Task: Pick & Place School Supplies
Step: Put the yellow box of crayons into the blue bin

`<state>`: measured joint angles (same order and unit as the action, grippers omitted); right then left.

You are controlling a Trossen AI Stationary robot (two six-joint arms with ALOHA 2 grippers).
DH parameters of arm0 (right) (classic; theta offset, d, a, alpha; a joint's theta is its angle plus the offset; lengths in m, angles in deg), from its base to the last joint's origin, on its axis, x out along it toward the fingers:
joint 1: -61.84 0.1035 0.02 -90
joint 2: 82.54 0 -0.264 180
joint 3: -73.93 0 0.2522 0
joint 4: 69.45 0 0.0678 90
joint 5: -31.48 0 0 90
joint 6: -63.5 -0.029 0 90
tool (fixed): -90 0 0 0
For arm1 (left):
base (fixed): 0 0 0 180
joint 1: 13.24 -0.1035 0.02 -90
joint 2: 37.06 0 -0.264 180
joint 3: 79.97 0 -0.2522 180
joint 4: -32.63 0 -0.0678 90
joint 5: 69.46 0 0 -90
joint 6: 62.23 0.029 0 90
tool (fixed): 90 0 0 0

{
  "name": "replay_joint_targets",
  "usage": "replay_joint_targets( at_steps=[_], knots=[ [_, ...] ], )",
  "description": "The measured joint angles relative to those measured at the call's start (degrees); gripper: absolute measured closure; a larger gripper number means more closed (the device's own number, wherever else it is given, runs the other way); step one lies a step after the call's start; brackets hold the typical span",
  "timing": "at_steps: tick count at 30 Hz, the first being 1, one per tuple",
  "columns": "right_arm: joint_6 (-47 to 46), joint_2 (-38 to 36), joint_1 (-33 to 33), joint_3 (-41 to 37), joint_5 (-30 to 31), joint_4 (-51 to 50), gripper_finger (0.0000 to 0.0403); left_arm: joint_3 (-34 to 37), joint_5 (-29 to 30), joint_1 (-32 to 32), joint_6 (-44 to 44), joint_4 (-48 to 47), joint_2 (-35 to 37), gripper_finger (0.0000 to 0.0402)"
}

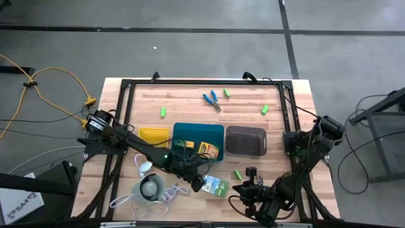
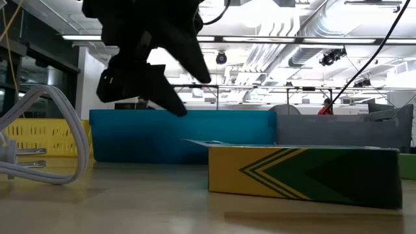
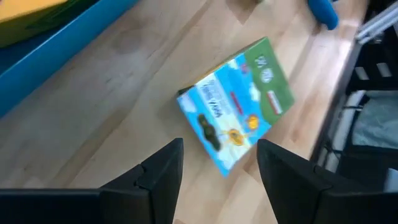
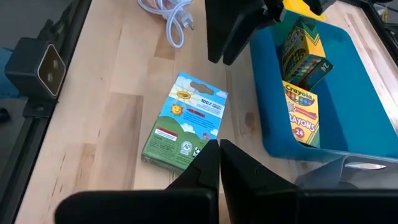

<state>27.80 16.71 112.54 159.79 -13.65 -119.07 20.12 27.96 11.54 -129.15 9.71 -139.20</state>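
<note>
Left gripper (image 1: 197,179) hovers w/ fingers (image 3: 163,168) wide over green-and-white flat pack (image 1: 214,185) lying flat on counter (image 1: 190,104) just beside teal tray (image 1: 198,131); right gripper (image 1: 253,190) nearby, fingers (image 4: 202,168) closed, empty.

Your right claw (image 4: 219,163): fingers pressed together, hovering at near edge of green-and-blue flat pack (image 4: 185,121) lying flat on wooden counter (image 4: 118,118). Teal tray (image 4: 367,106) beside pack holds crayon boxes (image 4: 301,93). Left claw (image 4: 239,28) hangs beside tray's rim. White cord (image 4: 165,15) lies beyond pack.
</note>
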Motion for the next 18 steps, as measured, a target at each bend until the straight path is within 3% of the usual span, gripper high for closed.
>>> replay_joint_targets(
  at_steps=[11,18],
  knots=[
    [0.00,0.01,0.61,0.00,-0.05,-0.39,0.0400,-0.02,2.43,0.45,-3.90,1.72,-1.56,0.0202],
    [-0.22,0.03,1.25,0.00,-0.06,-0.50,0.0400,0.02,-0.68,0.73,-4.72,5.91,-6.00,0.0202]
  ],
)
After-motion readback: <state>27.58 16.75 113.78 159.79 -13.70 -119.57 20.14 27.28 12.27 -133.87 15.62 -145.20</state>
